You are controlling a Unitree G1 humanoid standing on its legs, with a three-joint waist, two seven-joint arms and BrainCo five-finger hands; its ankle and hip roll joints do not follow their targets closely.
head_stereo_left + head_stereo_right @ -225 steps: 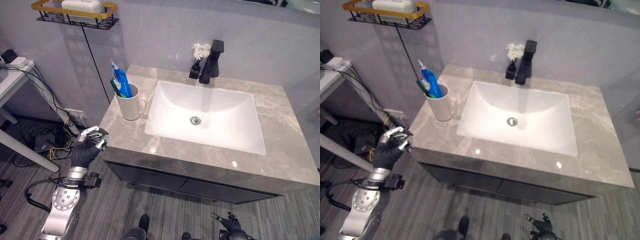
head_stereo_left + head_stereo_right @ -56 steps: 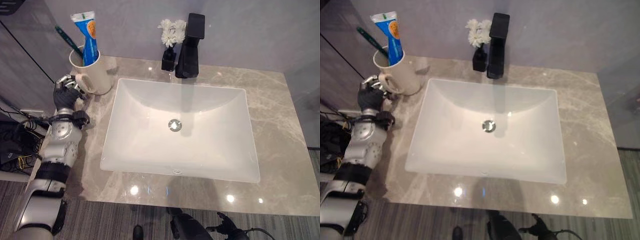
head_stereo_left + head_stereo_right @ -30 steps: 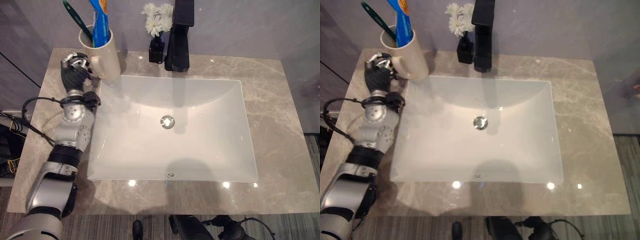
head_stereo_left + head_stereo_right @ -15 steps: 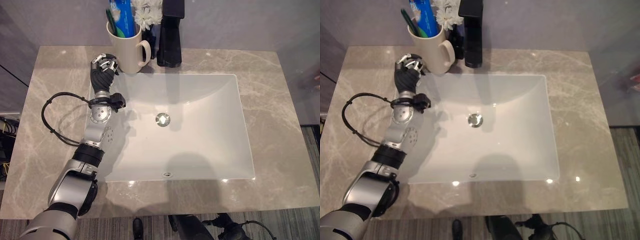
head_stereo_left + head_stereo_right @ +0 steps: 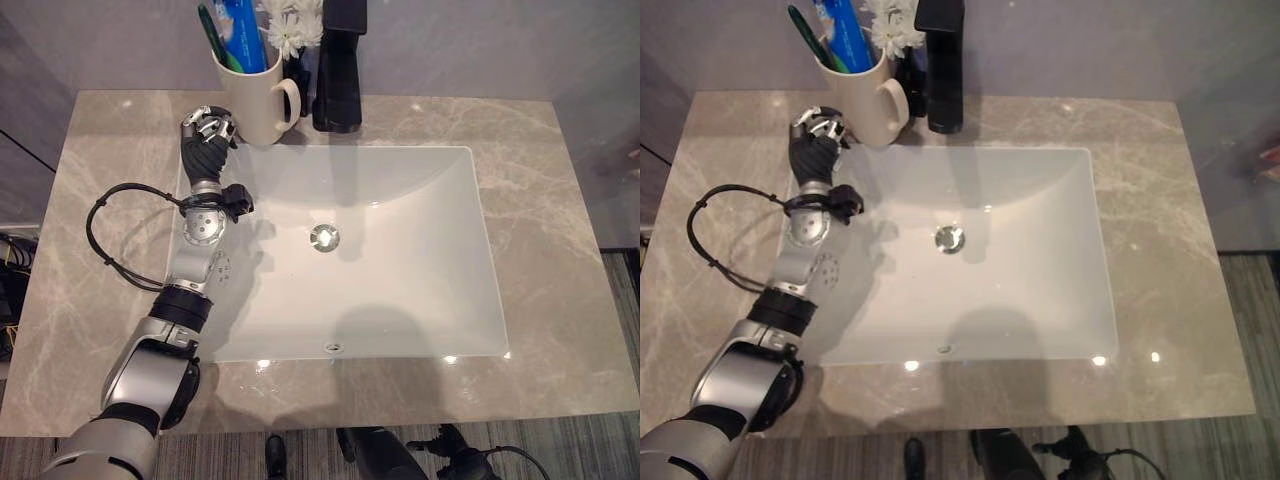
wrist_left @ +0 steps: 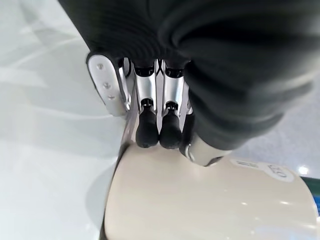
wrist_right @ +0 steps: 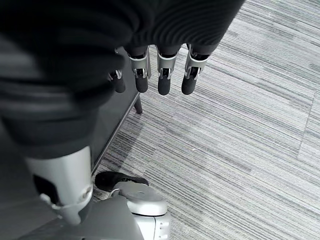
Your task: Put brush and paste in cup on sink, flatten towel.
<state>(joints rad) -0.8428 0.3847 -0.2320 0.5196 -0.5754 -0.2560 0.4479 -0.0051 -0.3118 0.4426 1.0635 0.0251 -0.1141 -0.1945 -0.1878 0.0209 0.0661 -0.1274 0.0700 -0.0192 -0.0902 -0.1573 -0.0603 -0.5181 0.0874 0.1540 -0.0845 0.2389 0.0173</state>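
On the grey marble surface, at its far left corner by the white sink basin: cream cup standing upright, handle turned toward the black faucet. Holding a green toothbrush and a blue toothpaste tube, both leaning out of the rim. Just beside the cup and against the faucet, a small dark vase of white flowers.

Left hand reaching over the basin's far-left corner, right up against the cup's lower wall on the side away from the handle. Fingers curled, dark tips touching the cup's cream wall in the left wrist view, without wrapping round it; holding nothing.

Right hand hanging low over striped grey carpet, fingers loosely bent, empty.
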